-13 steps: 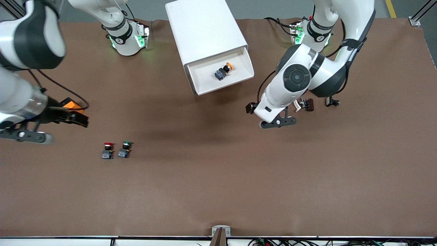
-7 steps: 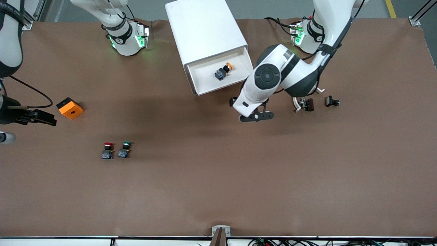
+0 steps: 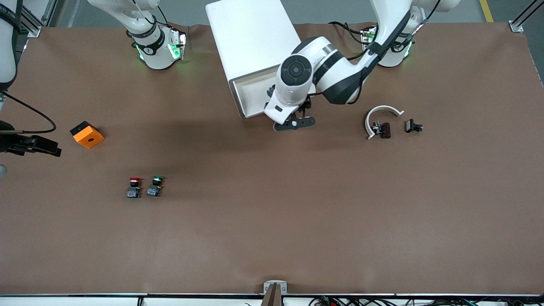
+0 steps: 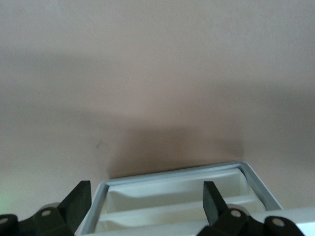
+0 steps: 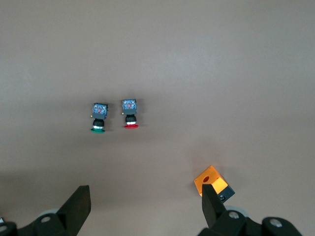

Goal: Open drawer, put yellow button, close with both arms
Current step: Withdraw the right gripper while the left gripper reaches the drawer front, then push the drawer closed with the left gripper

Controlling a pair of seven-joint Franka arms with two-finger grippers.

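left gripper [image 3: 294, 123] swung in over drawer [image 3: 250, 91] front, fingers apart, empty | yellow button inside, now hidden by arm | right gripper [image 3: 38, 145] apart, withdrew past orange block [image 3: 87, 134] | closing push looked next

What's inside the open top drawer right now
Only bare white floor of the drawer shows. The left arm covers the rest in the front view, so no yellow button shows there. The left gripper hangs open over the drawer's front edge.

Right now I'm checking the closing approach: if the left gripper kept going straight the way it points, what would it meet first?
Probably the open drawer's front rim; the open left gripper hovers just above it, though depth is unclear.
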